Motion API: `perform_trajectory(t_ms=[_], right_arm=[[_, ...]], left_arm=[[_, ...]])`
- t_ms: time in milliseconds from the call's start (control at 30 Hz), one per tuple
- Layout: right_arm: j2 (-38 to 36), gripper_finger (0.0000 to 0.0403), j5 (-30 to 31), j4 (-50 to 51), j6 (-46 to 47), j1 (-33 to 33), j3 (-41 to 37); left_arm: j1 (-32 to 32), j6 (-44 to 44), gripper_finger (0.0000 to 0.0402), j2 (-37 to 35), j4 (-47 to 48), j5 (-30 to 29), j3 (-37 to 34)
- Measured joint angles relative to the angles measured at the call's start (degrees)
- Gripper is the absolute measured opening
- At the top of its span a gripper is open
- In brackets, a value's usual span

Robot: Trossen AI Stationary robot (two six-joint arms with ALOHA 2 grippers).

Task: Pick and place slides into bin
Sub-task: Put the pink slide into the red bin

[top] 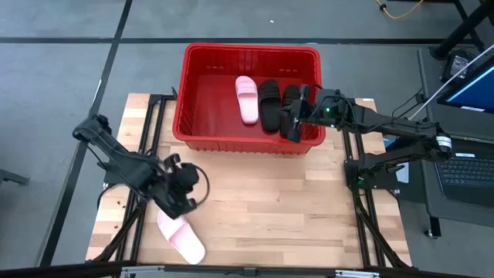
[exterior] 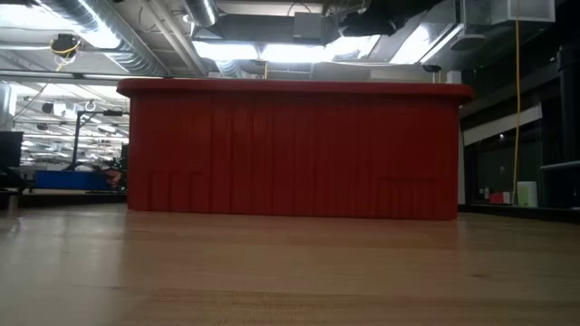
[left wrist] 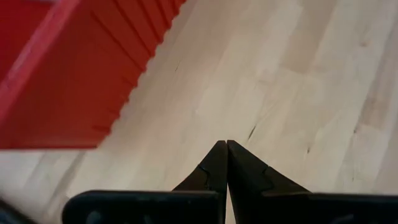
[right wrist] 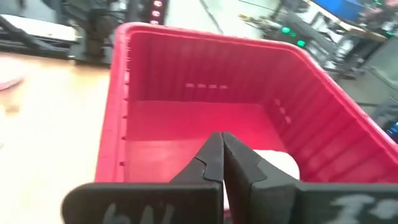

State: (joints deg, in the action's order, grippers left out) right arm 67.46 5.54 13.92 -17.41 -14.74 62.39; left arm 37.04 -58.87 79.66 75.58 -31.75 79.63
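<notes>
— Over the red bin [top: 202, 63], what is the right claw [top: 292, 123] doing?

— It is hovering above the bin's near right corner with its fingers pressed together, carrying nothing. Three slides are already lying inside: a pink slide [top: 247, 98] and two black slides [top: 270, 104] side by side.

— And the fourth?

— The last pink slide [top: 181, 238] is lying on the counter [top: 293, 208] near the front left corner, its long axis running diagonally. It is sitting just in front of the left claw [top: 184, 193], which is also pinched shut and empty. The left arm is much nearer, so I'm judging it should be opening and dropping toward that slide.

— Any writing showing?

— Only pale marks on the right claw's body in its wrist view, and I cannot read them.
</notes>
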Motion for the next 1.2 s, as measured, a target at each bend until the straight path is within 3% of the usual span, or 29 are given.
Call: perform_trajectory(t_ms=[300,400,533,733,1200], right_arm=[[0.0,0.0004,-6.3,0.2,-5.6,-3.0,0.0],[0.0,0.0004,-8.4,0.9,-5.7,-3.7,0.0],[0.0,0.0004,-10.2,1.6,-5.9,-4.0,0.0],[0.0,0.0004,-10.3,1.8,-8.4,-4.0,0.0],[0.0,0.0004,-10.3,2.4,-8.1,-4.0,0.0]], left_arm=[[2.6,-14.5,0.0001,16.3,10.8,4.9,19.8],[3.9,-19.5,0.0001,20.8,14.6,9.1,27.5],[5.5,-27.5,0.0001,23.8,14.6,14.3,32.7],[6.9,-33.0,0.0002,26.5,14.5,22.2,33.4],[8.4,-37.1,0.0004,27.2,14.4,30.4,27.4]])
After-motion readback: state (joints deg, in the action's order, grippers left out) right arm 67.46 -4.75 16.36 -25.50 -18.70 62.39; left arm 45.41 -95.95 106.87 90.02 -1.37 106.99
